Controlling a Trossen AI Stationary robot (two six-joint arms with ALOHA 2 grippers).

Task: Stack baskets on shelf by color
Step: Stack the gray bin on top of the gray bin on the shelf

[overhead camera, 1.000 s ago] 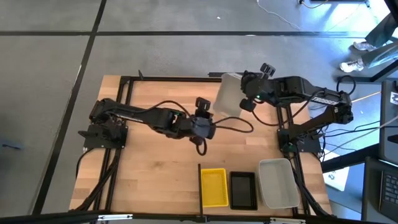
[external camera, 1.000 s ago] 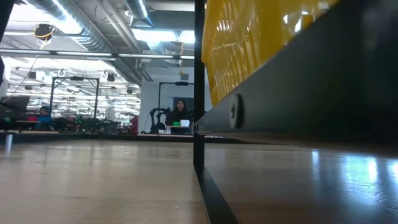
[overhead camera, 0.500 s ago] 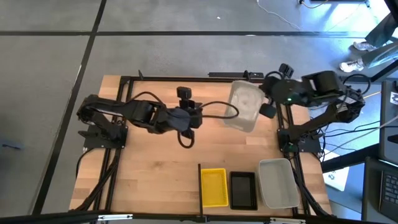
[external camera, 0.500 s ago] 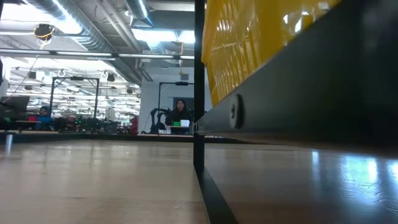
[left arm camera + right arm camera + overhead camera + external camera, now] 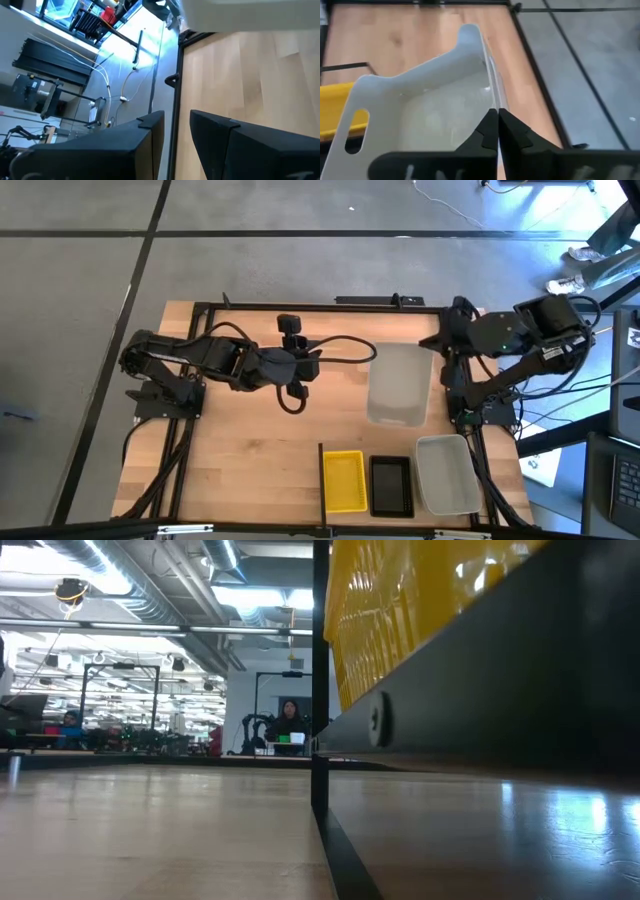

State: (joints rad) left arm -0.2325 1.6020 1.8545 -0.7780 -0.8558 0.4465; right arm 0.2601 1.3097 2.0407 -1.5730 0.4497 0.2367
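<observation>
A translucent grey-white basket (image 5: 397,385) (image 5: 420,105) is at the table's right middle, held by my right gripper (image 5: 438,348) (image 5: 496,120), which is shut on its right wall. My left gripper (image 5: 312,365) (image 5: 176,132) hovers over the table's middle, left of that basket, slightly open and touching nothing. At the near edge, right of a thin dark upright divider (image 5: 321,478) (image 5: 320,680), stand a yellow basket (image 5: 345,480) (image 5: 420,600), a black basket (image 5: 391,485) and another grey-white basket (image 5: 447,473), side by side on their bottoms. The other baskets are in view. My right gripper pinches the top rim of the grey-white basket's right side wall (image 5: 489,95), one finger inside the basket and one outside. The fingers come from the table's right side, slanting down. The basket's open side faces up; whether its bottom touches the table I cannot tell.
A black frame runs along the table's far edge (image 5: 310,305) and down both sides by the arm bases. Bare plank tabletop (image 5: 240,460) lies left of the divider. Across the room, in the low view, a person (image 5: 290,720) sits far off.
My right gripper has carried the grey-white basket from the far right corner toward the near edge, and the basket has turned from tipped on its side to open side up. My left gripper has drawn back toward the table's left.
</observation>
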